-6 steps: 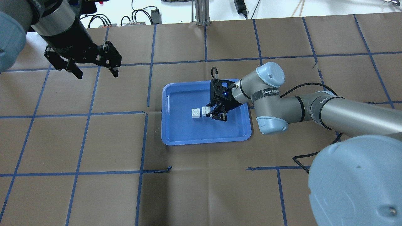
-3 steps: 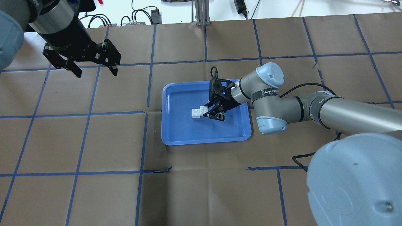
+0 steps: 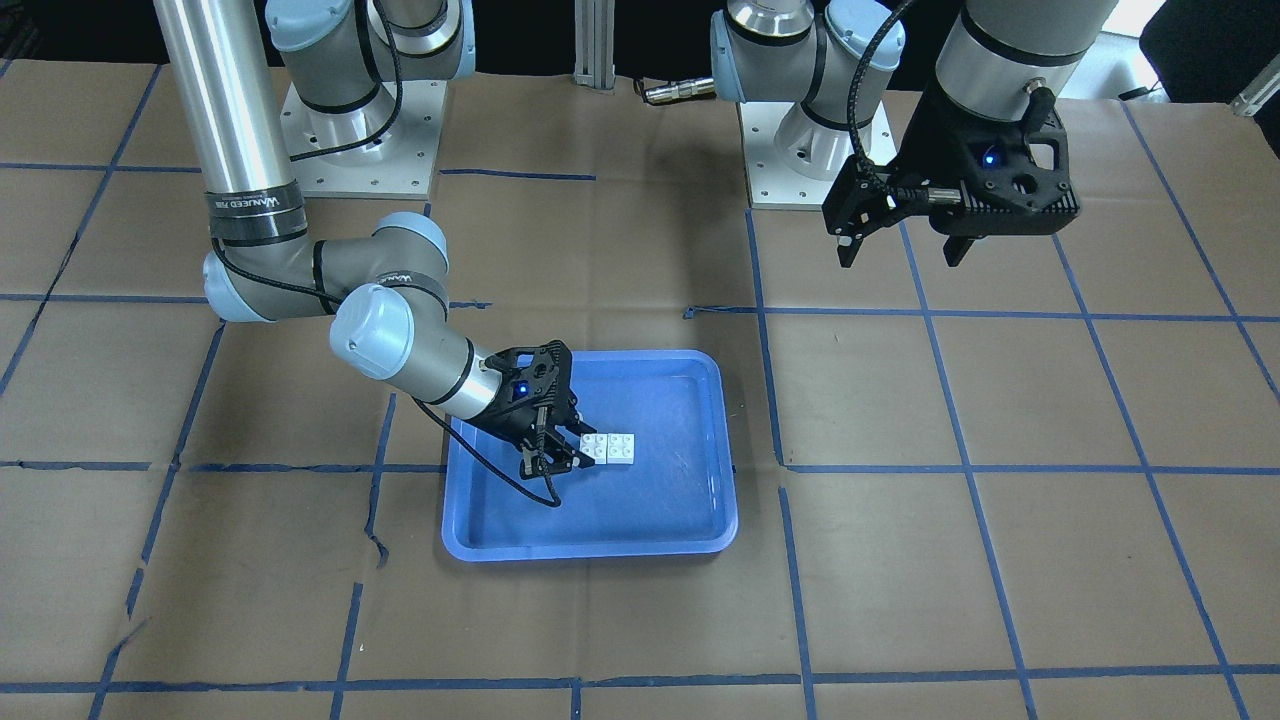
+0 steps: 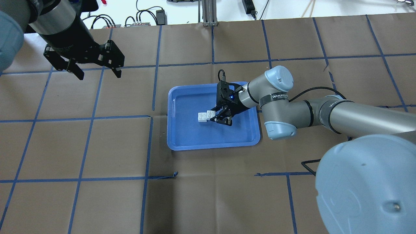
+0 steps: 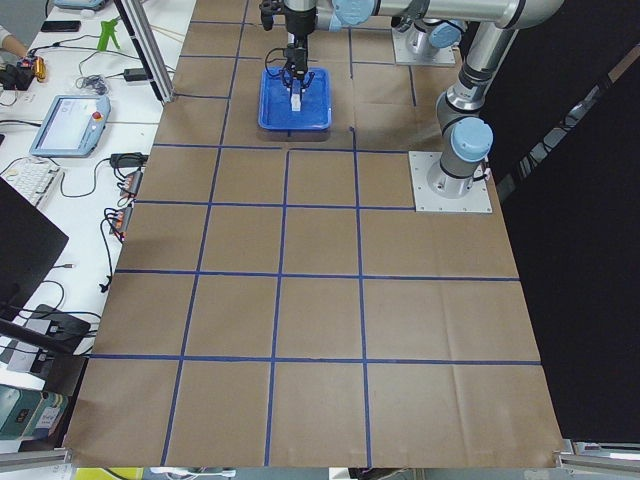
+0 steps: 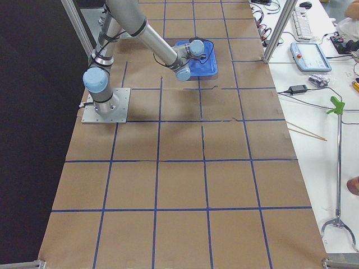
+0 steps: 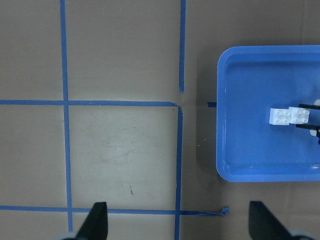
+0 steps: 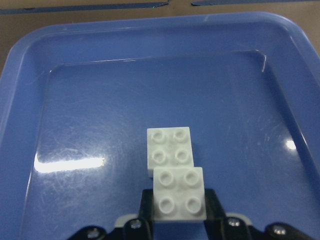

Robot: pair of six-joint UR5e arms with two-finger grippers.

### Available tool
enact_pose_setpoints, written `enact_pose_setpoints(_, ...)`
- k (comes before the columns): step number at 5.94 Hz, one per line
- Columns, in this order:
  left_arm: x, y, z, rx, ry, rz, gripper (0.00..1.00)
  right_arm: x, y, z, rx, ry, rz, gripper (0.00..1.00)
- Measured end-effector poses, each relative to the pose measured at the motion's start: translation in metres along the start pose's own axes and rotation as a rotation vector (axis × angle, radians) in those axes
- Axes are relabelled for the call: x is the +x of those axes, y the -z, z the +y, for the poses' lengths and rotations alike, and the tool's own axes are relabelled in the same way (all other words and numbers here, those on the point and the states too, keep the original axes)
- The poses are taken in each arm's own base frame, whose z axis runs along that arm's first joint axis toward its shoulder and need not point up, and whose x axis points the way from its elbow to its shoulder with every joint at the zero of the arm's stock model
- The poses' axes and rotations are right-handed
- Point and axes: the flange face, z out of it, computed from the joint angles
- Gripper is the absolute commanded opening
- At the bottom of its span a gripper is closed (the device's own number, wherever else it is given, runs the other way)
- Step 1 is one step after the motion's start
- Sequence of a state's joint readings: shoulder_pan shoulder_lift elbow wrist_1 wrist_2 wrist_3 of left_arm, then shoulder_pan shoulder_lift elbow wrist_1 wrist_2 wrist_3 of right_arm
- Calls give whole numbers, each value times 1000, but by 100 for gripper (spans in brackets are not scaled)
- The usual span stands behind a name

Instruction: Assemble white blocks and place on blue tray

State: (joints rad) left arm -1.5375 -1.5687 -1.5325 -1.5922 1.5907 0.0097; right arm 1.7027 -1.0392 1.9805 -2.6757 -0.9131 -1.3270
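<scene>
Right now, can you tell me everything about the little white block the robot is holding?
The held white block is a small square brick, shiny plastic by its look, with four round studs on top. It sits level, studs up, pinched on two sides by the right gripper. It is low in the blue tray, right beside the second white block, which lies flat in the tray. Whether they are pressed together cannot be told.
</scene>
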Motion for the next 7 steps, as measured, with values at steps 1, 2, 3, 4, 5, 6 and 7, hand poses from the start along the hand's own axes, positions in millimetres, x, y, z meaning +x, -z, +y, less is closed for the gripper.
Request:
enact_pose_setpoints(1, 0, 0, 0, 0, 0, 0, 99, 0, 0, 0, -1, -1, -1, 33)
enact_pose_setpoints(2, 0, 0, 0, 1, 1, 0, 99, 0, -1, 1, -2, -4, -2, 37)
enact_pose_setpoints(3, 0, 0, 0, 1, 1, 0, 99, -1, -1, 1, -1, -5, -3, 37)
enact_pose_setpoints(4, 0, 1, 0, 2, 1, 0, 99, -1, -1, 1, 0, -6, -4, 37)
enact_pose_setpoints(5, -1, 1, 0, 2, 0, 0, 99, -1, -2, 1, 1, -6, -5, 40)
enact_pose_setpoints(6, -1, 1, 0, 2, 1, 0, 99, -1, -2, 1, 0, -6, -5, 42)
enact_pose_setpoints(7, -1, 1, 0, 2, 1, 0, 99, -1, -2, 1, 0, -6, -5, 45)
